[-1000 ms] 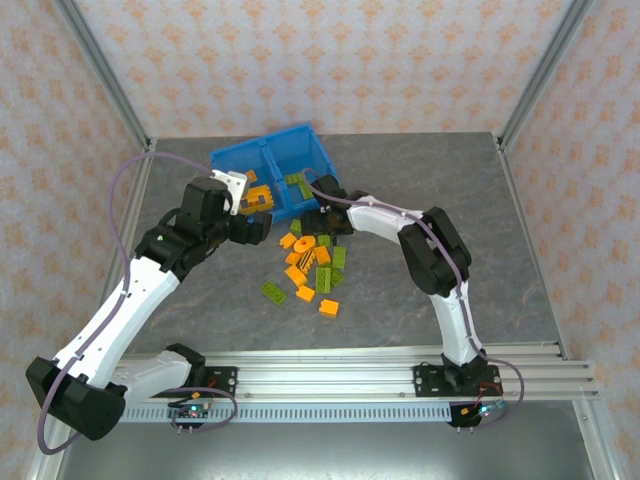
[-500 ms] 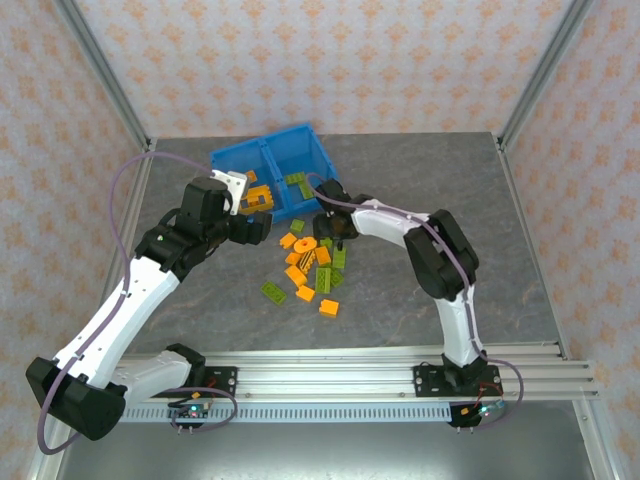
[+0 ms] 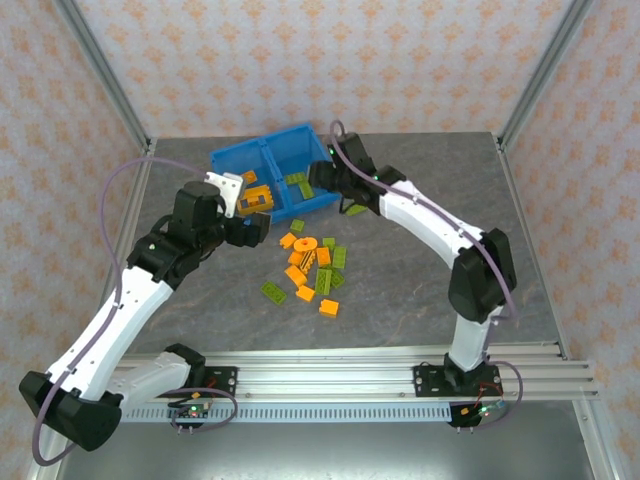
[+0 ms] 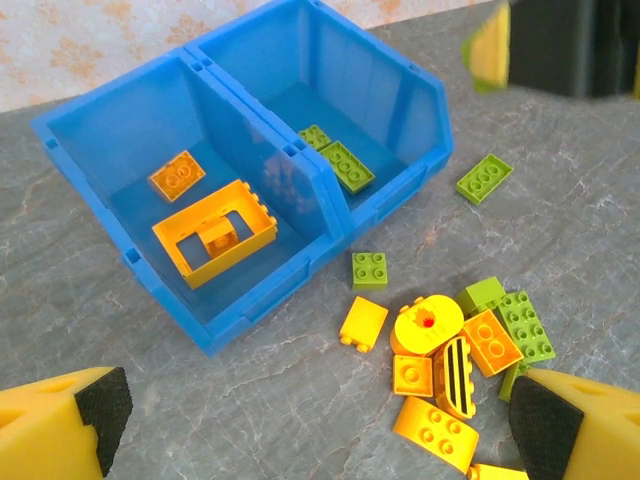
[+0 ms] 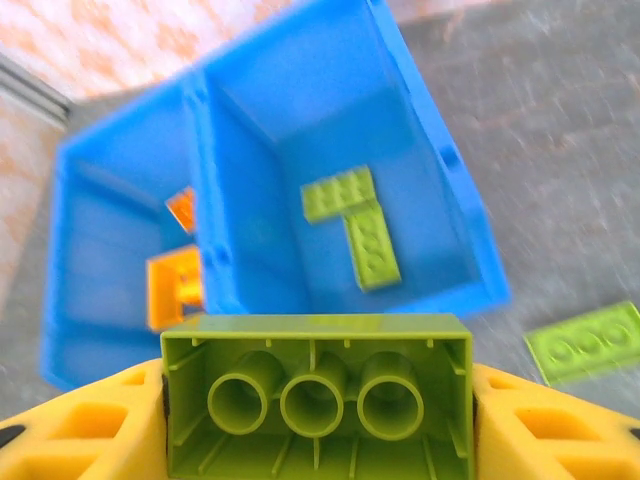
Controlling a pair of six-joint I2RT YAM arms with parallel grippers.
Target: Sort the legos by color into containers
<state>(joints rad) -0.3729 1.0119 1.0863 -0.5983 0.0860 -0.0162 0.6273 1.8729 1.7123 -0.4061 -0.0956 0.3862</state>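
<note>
- Right gripper [image 5: 316,425] is clamped on an olive-green brick [image 5: 315,350], pinched at its two short ends with the hollow underside turned to the wrist camera (three tubes show plainly).
- In the top view, that load hangs by the near-right corner of the blue bin [image 3: 262,158]. It is next to the right compartment [image 5: 290,130], where two green bricks [image 5: 352,222] already lie. The left compartment [image 4: 130,140] holds an orange frame [image 4: 215,232] and a small orange brick [image 4: 178,175].
- Green belongs with green, so the step in hand looks like a drop on the right side.
- To do it well, carry the brick past the front wall and over bare floor before the fingers part. Keep off the centre wall [image 5: 205,180].
- Letting go low seems wise, since a fall from height could bounce the brick over into the orange side or back onto the table [image 3: 420,290].
- Left gripper [image 4: 315,425] stands wide and empty to the left of the loose pile [image 4: 450,345] just in front of the bin. It had best wait until the other arm is clear.
</note>
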